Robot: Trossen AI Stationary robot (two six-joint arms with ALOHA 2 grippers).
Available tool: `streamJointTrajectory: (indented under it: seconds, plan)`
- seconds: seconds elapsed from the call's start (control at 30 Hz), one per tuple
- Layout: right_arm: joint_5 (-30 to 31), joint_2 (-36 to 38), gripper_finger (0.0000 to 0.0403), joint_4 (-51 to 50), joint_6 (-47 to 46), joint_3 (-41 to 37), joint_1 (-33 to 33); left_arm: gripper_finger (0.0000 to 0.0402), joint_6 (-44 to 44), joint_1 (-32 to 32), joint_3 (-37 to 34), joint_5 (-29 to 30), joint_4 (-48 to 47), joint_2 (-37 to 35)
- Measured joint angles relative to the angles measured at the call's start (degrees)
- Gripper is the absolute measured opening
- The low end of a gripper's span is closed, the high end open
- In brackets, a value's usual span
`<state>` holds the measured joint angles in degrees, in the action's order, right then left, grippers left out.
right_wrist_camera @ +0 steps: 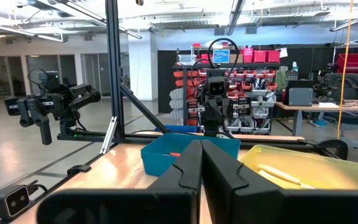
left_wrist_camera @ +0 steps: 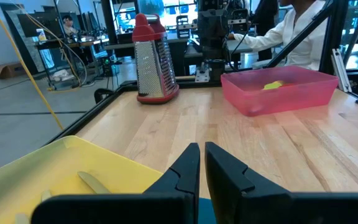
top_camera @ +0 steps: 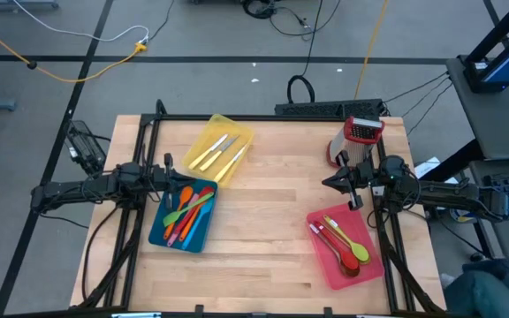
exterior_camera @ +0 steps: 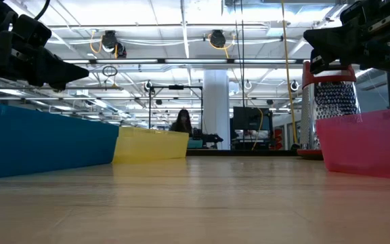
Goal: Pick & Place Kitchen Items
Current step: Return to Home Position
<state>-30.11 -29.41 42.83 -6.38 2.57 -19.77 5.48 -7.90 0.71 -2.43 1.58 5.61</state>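
Note:
Cream-handled knives [top_camera: 220, 150] lie in the yellow tray [top_camera: 237, 132] at the far left. Several coloured spatulas and spoons [top_camera: 186, 210] fill the blue tray [top_camera: 203, 237] in front of it. A green spoon [top_camera: 346, 237] and other utensils lie in the pink-red tray [top_camera: 325, 265] at the near right. My left gripper [top_camera: 184, 177] hovers level over the blue tray's far end, shut and holding nothing [left_wrist_camera: 201, 152]. My right gripper [top_camera: 328, 183] hangs above bare table beyond the pink-red tray, shut and holding nothing [right_wrist_camera: 201, 149].
A red-topped metal box grater [top_camera: 359, 140] stands at the far right, just behind my right gripper. Black frame rails [top_camera: 148, 159] run along both table sides. Bare wood [top_camera: 272, 203] lies between the trays. A person in a white sleeve [left_wrist_camera: 291, 28] sits beyond the right edge.

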Motion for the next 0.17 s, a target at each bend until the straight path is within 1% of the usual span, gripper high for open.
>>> streamJointTrajectory:
  seconds: [0.17]
  plan:
    - [0.0, 0.0, 0.0002, 0.0, 0.0, 0.0, 0.0, 0.0031, 0.0, 0.0, 0.0, 0.0, 0.0, 0.0]
